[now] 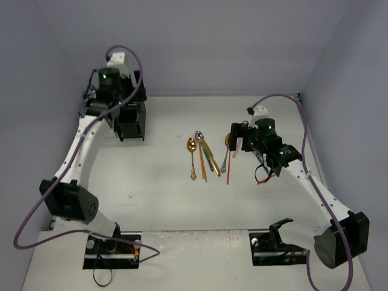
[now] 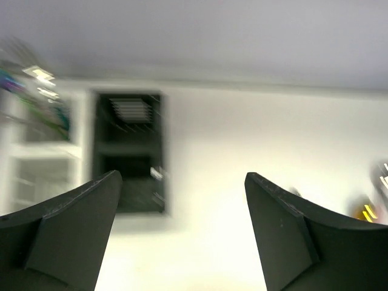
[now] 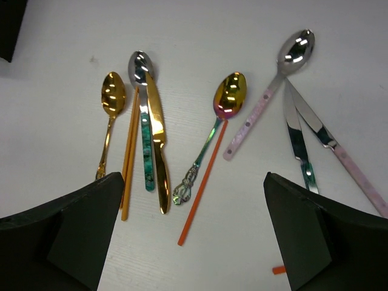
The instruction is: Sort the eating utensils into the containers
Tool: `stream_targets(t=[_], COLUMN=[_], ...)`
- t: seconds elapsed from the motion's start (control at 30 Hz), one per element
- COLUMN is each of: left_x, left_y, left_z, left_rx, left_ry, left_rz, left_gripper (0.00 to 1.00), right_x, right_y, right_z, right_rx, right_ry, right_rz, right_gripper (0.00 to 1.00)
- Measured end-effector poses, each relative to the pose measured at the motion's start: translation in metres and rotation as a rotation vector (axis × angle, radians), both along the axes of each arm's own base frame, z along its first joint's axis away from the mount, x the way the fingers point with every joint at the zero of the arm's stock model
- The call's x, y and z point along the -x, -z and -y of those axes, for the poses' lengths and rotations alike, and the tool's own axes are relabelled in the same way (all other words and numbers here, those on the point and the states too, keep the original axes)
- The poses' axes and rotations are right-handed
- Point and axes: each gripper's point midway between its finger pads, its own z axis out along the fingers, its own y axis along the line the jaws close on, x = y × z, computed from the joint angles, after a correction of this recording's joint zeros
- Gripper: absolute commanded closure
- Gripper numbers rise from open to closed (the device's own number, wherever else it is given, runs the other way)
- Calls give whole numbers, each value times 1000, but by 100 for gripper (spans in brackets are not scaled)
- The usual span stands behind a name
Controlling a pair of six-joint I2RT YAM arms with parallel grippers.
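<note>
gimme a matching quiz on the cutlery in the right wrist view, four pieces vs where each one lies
Things:
1. gold spoon
2. rainbow-tinted spoon
3. pink-handled spoon
4. gold knife

Places:
a. next to the two knives at the right
b. leftmost of the row
c. right against the teal-handled spoon
d. alongside the orange-red chopstick

Pairs: 1-b, 2-d, 3-a, 4-c
</note>
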Motion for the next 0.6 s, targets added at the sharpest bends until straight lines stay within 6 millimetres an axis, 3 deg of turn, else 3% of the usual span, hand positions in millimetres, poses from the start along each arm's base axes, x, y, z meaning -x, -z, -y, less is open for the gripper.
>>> stream_targets(t=[0.2,0.27,0.43,0.6], left_x=[46,64,97,100], left_y=[81,106,145,177], left_z=[60,90,158,207], left_rx=[39,37,47,40], left_ry=[59,96,157,156], left_rz=[-222,-292,-406,-472], left_gripper=[21,23,24,27], right_x=[11,12,15,21], right_y=[18,19,17,18], right_z=[16,18,22,24], right_rx=[13,10,-9,-28], right_ry=[83,103,138,155], right_rz=[-73,-83,-88,-93], right_gripper=[3,4,4,4])
